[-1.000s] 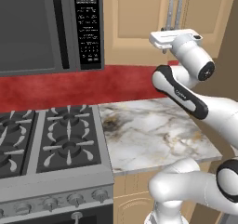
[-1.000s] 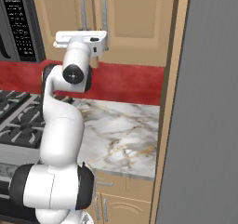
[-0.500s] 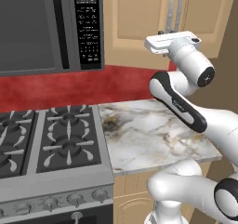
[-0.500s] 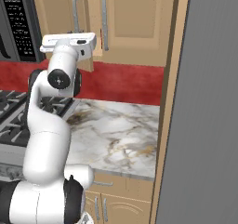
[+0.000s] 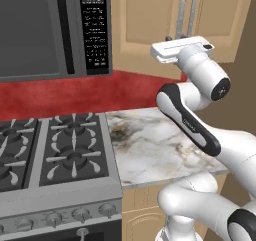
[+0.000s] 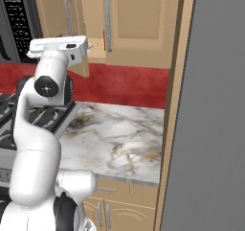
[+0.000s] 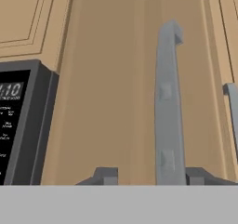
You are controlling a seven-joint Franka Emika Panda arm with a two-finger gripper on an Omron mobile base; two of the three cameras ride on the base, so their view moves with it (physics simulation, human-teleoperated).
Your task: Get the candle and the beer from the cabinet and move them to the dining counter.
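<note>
End effector [image 7: 151, 175] jaws parted since earlier; 2 handles [image 7: 166, 107], 1 cabinet [image 7: 111, 79].

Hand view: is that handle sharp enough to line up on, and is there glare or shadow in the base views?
Hand view: the handle is soft-edged and slightly blurred but easy to read against the cabinet door. Left base view: flat, even light with no glare on the handles. Right base view: no shadow falls on the countertop beside the arm.
</note>
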